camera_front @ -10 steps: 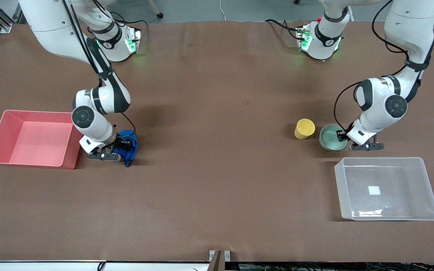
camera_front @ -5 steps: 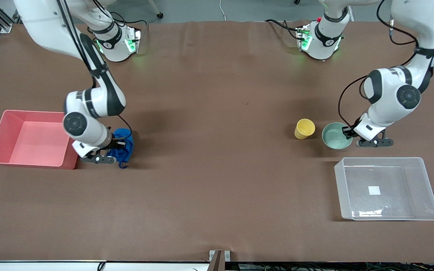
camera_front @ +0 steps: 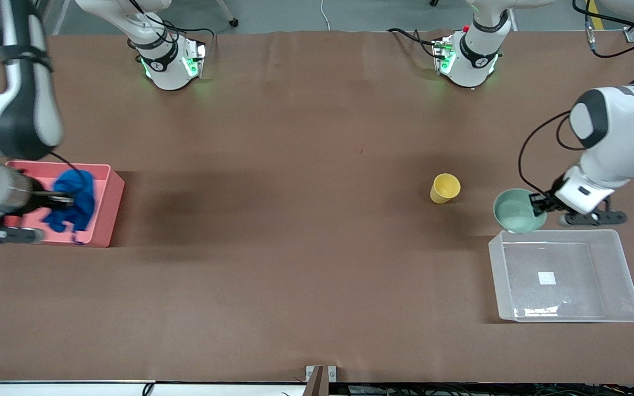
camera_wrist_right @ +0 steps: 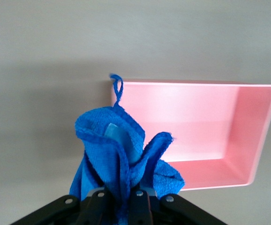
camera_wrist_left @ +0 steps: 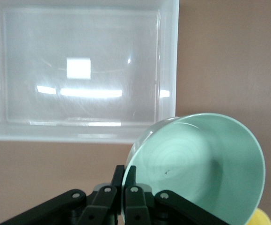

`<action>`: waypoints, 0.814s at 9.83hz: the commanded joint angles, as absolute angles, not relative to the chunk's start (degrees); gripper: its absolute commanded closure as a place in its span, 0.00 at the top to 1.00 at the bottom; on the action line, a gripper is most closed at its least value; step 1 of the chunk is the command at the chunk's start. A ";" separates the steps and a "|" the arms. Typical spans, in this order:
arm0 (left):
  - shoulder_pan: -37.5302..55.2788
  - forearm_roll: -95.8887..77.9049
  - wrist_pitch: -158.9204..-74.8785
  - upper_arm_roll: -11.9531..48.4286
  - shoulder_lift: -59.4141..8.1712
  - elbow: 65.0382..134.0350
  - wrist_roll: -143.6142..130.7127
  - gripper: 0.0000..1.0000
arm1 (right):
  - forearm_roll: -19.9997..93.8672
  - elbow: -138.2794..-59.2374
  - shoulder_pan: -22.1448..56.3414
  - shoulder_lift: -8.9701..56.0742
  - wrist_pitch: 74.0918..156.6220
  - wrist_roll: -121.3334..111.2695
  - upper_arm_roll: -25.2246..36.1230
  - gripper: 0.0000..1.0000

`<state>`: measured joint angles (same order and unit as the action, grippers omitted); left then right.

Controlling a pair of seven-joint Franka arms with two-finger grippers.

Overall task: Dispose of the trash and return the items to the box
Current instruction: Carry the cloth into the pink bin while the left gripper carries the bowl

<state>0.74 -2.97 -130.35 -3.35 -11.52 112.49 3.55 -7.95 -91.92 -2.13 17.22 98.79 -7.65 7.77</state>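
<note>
Right gripper (camera_front: 55,199) is up over the pink bin (camera_front: 109,212), jaws pinching the blue cloth (camera_front: 72,202), which hangs above it. Left gripper (camera_front: 537,204) pinches the mint bowl (camera_front: 515,212) by its rim, over the clear box's (camera_front: 564,316) edge. Yellow cup (camera_front: 444,188) stands on the table (camera_front: 306,264).

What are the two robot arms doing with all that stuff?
The right end effector holds the wrinkly bright blue cloth wad up over the pink opaque bin. The left end effector grips the pale mint-green round bowl by its rim, beside the clear plastic tub. The small yellow plastic cup waits on the table.
</note>
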 commanded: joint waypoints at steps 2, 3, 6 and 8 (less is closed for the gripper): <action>0.53 -8.16 -128.32 -7.55 -29.57 92.69 9.64 0.00 | -8.97 -107.35 -14.30 17.93 119.72 -20.46 6.24 0.02; 0.53 -11.74 -127.71 -9.65 -34.75 86.55 13.50 0.00 | -8.62 -112.19 -14.67 18.28 125.54 -20.39 6.24 0.03; 0.27 -19.68 -126.21 -13.97 -44.54 79.82 21.08 0.00 | -8.00 -121.63 -15.64 20.55 140.15 -20.30 6.07 0.25; 0.00 -19.95 -128.56 -14.15 -47.62 80.24 21.09 0.02 | -7.38 -121.64 -15.29 20.83 140.10 -20.30 5.98 0.95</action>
<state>-0.10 -18.69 -128.08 -13.56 -43.84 82.09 20.26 -7.93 -120.90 -14.84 21.89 139.73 -20.67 6.60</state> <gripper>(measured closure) 0.965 0.648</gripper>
